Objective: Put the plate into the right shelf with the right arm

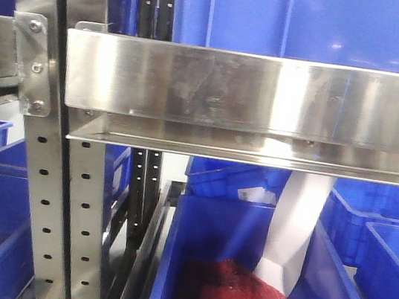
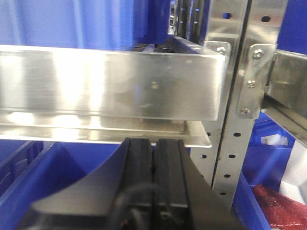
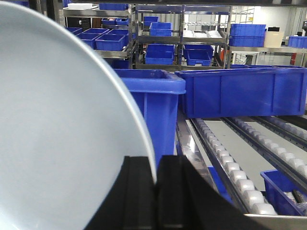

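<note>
Plate (image 3: 62, 143) edge clamped by right hand (image 3: 156, 168), blue bin (image 3: 156, 103) close ahead.

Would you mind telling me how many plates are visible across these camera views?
1. The plate fills the left of the right wrist view, its rim pinched in the right gripper. The front view's white strip below the shelf beam is unclear; others may be hidden.

Bright light is glaring off the steel beam (image 1: 253, 90), washing it white toward 3 o'clock in the front view. The left wrist view is blurring only at the near gripper. At 9 o'clock in the right wrist view the plate (image 3: 57, 143) is showing soft and evenly lit.
</note>
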